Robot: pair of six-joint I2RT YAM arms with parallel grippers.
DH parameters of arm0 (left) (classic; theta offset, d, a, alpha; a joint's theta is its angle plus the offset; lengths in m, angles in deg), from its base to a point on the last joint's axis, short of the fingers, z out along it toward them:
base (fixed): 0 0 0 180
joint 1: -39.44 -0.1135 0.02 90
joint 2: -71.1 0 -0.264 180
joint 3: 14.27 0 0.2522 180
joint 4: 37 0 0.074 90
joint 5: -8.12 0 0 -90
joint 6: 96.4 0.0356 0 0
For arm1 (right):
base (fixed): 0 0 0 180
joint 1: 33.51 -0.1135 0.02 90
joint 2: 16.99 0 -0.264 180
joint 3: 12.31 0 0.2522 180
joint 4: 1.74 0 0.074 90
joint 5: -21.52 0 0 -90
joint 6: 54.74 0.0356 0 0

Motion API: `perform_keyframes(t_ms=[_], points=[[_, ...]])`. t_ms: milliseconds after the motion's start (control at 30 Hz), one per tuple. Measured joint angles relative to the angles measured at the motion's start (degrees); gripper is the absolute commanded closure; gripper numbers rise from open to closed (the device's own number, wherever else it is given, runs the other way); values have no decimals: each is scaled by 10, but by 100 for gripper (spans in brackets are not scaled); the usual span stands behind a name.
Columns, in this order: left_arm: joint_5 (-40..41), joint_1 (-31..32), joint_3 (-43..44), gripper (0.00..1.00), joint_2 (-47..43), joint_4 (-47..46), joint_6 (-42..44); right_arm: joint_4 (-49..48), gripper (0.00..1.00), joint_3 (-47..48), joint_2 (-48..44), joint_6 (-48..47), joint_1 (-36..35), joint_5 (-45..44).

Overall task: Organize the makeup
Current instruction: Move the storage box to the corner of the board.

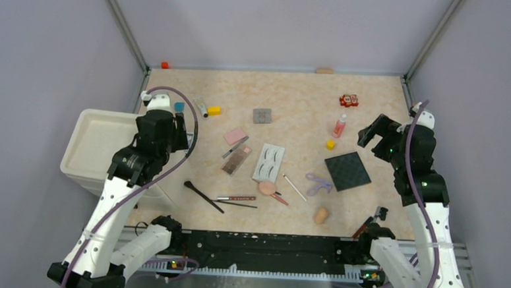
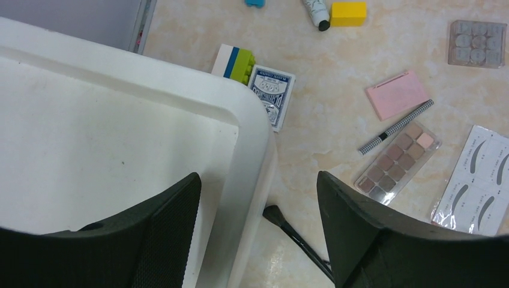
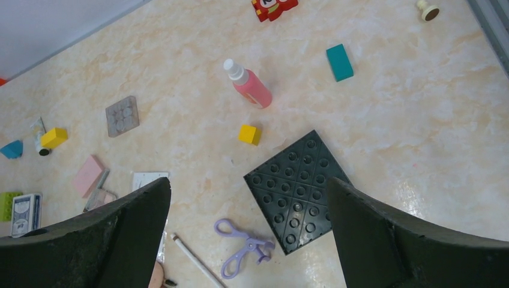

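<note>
Blue-grey card box [image 2: 271, 96], print unreadable, beside white bin [image 2: 240, 103]; left claw [image 2: 258, 195], right claw [image 3: 247, 198] spread.

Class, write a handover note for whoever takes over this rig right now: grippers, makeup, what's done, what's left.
Left gripper: open, empty, over the corner of the white bin.
Right gripper: open, empty, near the black plate.
Makeup all loose on the table: compact, palette, eyelash card, brush, curler, sponge.
Nothing shows in the bin.
Done: nothing sorted. Left: all of it.
</note>
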State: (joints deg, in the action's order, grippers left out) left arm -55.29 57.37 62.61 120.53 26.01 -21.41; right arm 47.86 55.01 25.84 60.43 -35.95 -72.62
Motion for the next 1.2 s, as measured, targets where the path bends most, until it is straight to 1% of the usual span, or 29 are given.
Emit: perform_keyframes(t_ms=[133,267,367,567,733,867,1033,1200], points=[[-9,-18,-2,40,10,-21,4,-1,3,0,4,0,0,7],[-37,-54,-2,52,30,-59,14,-3,3,-1,4,0,0,9],[-54,-82,-2,58,51,-92,23,-3,3,-3,4,0,0,10],[-70,-104,4,66,95,-142,27,-3,4,-4,4,0,0,12],[-70,-118,39,75,152,-168,24,-6,4,-15,3,0,0,14],[-56,-125,67,82,200,-189,5,-6,4,-22,3,0,0,18],[-25,-131,94,86,240,-200,-30,-7,4,-25,-2,0,0,24],[1,-155,125,89,287,-219,-49,-5,4,-26,-9,0,0,25]])
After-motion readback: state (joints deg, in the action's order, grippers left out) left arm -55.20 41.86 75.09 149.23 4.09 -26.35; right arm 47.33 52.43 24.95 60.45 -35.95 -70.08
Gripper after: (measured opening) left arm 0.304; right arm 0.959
